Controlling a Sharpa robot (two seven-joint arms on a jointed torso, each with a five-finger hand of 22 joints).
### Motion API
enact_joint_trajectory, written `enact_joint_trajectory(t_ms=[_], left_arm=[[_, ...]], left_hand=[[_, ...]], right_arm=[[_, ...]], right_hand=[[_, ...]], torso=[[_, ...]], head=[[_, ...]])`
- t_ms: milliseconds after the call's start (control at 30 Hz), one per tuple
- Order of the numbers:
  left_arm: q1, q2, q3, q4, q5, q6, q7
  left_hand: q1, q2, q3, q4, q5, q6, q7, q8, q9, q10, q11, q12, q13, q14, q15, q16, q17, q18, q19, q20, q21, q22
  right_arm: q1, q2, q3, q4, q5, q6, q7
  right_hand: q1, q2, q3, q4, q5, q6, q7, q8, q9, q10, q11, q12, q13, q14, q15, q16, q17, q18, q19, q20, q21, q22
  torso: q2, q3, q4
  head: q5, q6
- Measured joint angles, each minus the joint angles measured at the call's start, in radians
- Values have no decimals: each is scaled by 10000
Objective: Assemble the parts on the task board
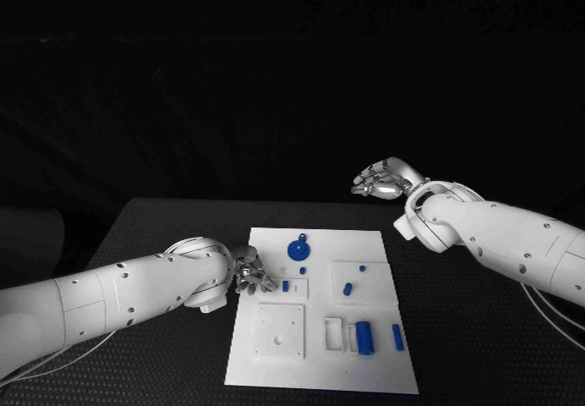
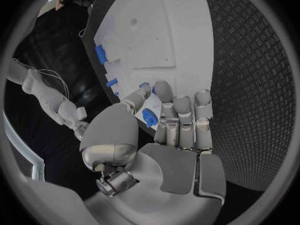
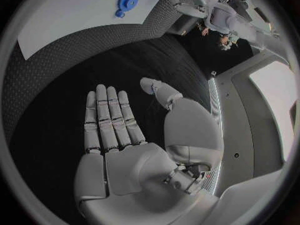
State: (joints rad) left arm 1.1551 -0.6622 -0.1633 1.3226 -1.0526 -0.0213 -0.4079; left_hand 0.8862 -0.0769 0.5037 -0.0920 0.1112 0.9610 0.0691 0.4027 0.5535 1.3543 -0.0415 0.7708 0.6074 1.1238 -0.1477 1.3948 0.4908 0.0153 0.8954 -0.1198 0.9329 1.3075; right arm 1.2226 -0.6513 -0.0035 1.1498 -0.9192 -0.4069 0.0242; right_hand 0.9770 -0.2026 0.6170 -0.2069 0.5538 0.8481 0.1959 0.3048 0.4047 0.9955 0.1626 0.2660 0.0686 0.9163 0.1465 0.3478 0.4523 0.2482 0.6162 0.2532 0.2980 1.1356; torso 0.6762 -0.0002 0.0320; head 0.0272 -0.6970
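Two hands up: left hand (image 1: 250, 273) at the task board (image 1: 366, 245) left edge, fingers (image 2: 181, 110) apart, holding nothing, small blue part (image 2: 149, 116) just beyond them; right hand (image 1: 385, 180) spread flat, empty, well off the board's far right corner; round blue part (image 1: 297, 249) between hands

The white left arm reaches in low, its silver left hand (image 1: 250, 272) fingers slightly curled and holding nothing, while the silver right hand (image 1: 384, 179) hangs raised, fingers straight and empty.
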Motion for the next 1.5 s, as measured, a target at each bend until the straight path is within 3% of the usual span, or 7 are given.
enact_joint_trajectory(t_ms=[167, 667, 733, 833, 967, 1167, 1500], left_arm=[[0, 19, 1, -6, -62, 2, -26], [2, 11, 3, 24, -135, 37, -18], [-2, 16, -2, 41, -95, 43, 9], [-4, 21, -2, 47, -29, 40, 51], [-4, 4, -1, 60, 101, 28, 123], [-19, -30, -11, 91, 262, 0, 175], [-44, -65, -18, 124, 406, -129, 180]], left_hand=[[-126, -125, -74, 115, -64, 20, -15, 0, 0, 44, -44, 47, 0, 22, -19, 40, 19, 1, 36, -36, 0, -1], [-19, -30, 13, 72, -57, 52, -45, -47, 30, 112, -38, 90, 3, 73, -40, 74, 47, 11, 72, 1, 0, -2], [596, 276, 356, -285, 128, 94, -87, -96, 29, 161, -88, 144, 18, 110, -76, 117, 60, 159, 72, 1, 5, 4], [791, 540, 352, -635, 205, 139, -40, -128, 29, 200, -48, 144, 27, 129, -57, 153, 86, 158, 108, -35, 86, 6], [837, 1121, 209, -985, 352, 181, 0, -122, 26, 223, -41, 158, 27, 166, -19, 187, 112, 158, 108, -36, 118, 6], [680, 1390, 136, -1133, 411, 373, -83, -113, 56, 342, -63, 192, -115, 197, 16, 241, 120, 157, 108, -35, 188, 5], [579, 1492, 114, -1219, 589, 494, -133, -112, 80, 463, -107, 192, -240, 259, 0, 277, 134, 157, 108, -35, 234, 4]], right_arm=[[0, 2, 0, 1, 0, 5, -1], [0, 4, 0, 3, 0, 17, -2], [0, 6, 0, 3, 0, 19, -2], [-1, 6, 0, 3, 0, 21, -2], [-1, 4, 0, 3, 0, 24, -2], [-1, 3, 0, 4, 0, 26, -2], [-6, -6, 0, 12, 0, 29, -2]], right_hand=[[0, 0, 0, 0, 0, 0, 0, 0, -7, 0, 0, 0, 0, 0, 0, 0, 0, 0, 0, 0, 0, 9], [39, 39, 0, 0, 0, 0, 0, 0, -7, 0, 0, -39, 0, 0, 0, 0, 0, 0, 0, 0, 0, 9], [39, 39, 0, 0, 0, 0, 0, 0, -7, 0, 0, -39, 0, 0, 0, 0, 0, -1, 0, 0, 0, 9], [40, 40, 0, 0, 0, 0, 0, 0, -6, 0, 0, -39, 0, 0, 0, 0, 0, 0, 0, 0, 0, 9], [39, 39, 0, 0, 0, 0, 0, 0, -6, 0, 0, -39, 0, 0, 0, 0, 0, 1, 0, 0, 0, 8], [39, 39, 0, 0, 0, 0, 0, 0, -6, 0, 0, -39, 0, 0, 0, 0, 0, 0, 0, 0, 0, 9], [39, 39, 0, 0, 0, 0, 0, 0, -14, 0, 0, -39, 0, 0, 0, 0, 0, 0, 0, 0, 0, 18]], torso=[[0, 0, 1], [1, -7, 4], [1, -6, 5], [1, -6, 5], [1, -7, 4], [1, -1, 2], [4, 5, 1]], head=[[-14, 0], [-20, -19], [-20, -24], [-15, -30], [-12, -33], [-12, -25], [-12, -5]])
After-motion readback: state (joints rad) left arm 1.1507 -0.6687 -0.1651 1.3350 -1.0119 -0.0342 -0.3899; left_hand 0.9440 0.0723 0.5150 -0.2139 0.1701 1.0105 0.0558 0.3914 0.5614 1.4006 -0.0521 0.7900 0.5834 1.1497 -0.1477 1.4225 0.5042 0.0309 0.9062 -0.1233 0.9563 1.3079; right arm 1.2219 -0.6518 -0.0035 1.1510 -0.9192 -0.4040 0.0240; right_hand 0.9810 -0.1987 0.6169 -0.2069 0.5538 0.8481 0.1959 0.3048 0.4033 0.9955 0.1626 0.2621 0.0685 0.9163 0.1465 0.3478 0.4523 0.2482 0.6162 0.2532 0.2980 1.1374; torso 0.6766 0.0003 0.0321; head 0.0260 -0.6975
